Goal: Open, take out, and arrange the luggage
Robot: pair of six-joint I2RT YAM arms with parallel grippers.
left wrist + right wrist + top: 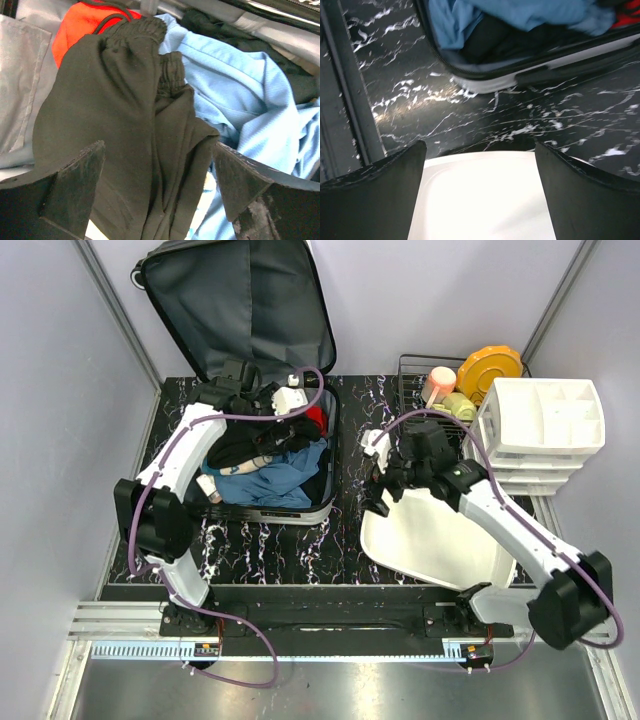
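The luggage (255,300) stands open at the back left, its lid leaning on the wall and its base (520,75) full of clothes. In it lie a black garment (125,100), a light blue garment (240,90) and something red (82,22). My left gripper (159,170) hangs open over the case (255,412), its fingers above the black garment (245,445). My right gripper (480,170) is open with nothing in it, above the far-left rim of the white basin (480,210), right of the case (375,480).
The white basin (440,540) lies on the dark marbled table at centre right. Behind it stand a wire rack (415,370) with an orange plate (488,370) and a pink cup (440,380), and a white drawer organiser (545,425). Walls close in on both sides.
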